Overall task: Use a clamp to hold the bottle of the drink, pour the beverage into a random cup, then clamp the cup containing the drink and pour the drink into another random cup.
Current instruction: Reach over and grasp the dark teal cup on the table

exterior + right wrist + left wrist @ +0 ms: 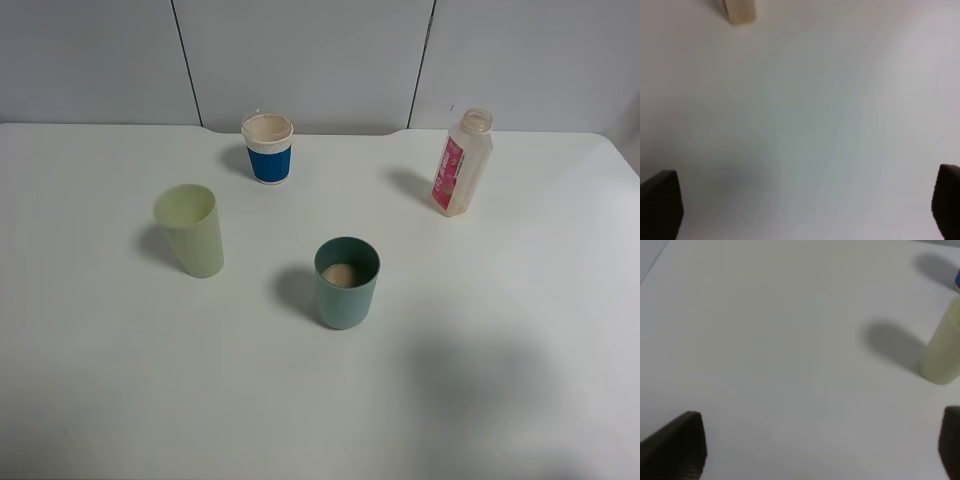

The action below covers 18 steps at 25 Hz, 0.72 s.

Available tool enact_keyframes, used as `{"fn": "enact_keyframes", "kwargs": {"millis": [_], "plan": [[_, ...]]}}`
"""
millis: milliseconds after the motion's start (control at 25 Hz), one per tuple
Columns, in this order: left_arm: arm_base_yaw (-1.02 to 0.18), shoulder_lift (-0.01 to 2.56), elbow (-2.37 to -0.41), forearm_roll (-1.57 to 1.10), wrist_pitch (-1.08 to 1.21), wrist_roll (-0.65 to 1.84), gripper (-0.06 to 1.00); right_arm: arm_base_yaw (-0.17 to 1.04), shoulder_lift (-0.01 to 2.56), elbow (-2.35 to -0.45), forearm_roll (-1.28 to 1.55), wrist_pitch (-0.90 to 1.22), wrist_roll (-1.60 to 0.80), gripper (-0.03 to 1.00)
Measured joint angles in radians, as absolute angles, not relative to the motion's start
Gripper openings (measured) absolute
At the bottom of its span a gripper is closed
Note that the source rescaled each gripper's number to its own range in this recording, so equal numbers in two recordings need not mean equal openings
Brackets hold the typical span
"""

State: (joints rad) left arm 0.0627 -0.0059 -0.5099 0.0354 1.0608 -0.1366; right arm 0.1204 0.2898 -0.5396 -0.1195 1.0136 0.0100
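The teal cup (pixel 347 283) stands mid-table with pale beige beverage (pixel 342 275) in its bottom. A pale yellow-green cup (pixel 190 230) stands to its left, also seen as the pale cup (pixel 942 355) in the left wrist view. The bottle (pixel 462 163) with the pink-red label stands uncapped at the back right; only the bottle's base (pixel 739 10) shows in the right wrist view. Neither arm appears in the exterior high view. My left gripper (pixel 822 447) and right gripper (pixel 805 210) are both open over bare table, holding nothing.
A blue-sleeved paper cup (pixel 268 148) stands at the back, left of centre. The white table (pixel 500 380) ends at a grey panelled wall (pixel 310 60) behind. A soft shadow lies on the table at the front right.
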Motion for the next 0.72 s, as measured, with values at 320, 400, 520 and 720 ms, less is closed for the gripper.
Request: {"fn": "enact_keyframes", "kwargs": {"millis": [320, 400, 520, 720], "plan": [[0.063, -0.006, -0.510, 0.035, 1.061, -0.137, 0.80, 0.120, 0.105, -0.540, -0.124, 1.171, -0.008, 1.00], [0.063, -0.006, -0.510, 0.035, 1.061, -0.137, 0.79, 0.120, 0.081, -0.540, -0.121, 1.188, -0.008, 1.00], [0.063, -0.006, -0.510, 0.035, 1.061, -0.137, 0.79, 0.120, 0.003, -0.540, -0.067, 1.198, -0.008, 1.00], [0.063, -0.006, -0.510, 0.035, 1.061, -0.137, 0.79, 0.120, -0.002, -0.540, -0.064, 1.201, -0.008, 1.00]]}}
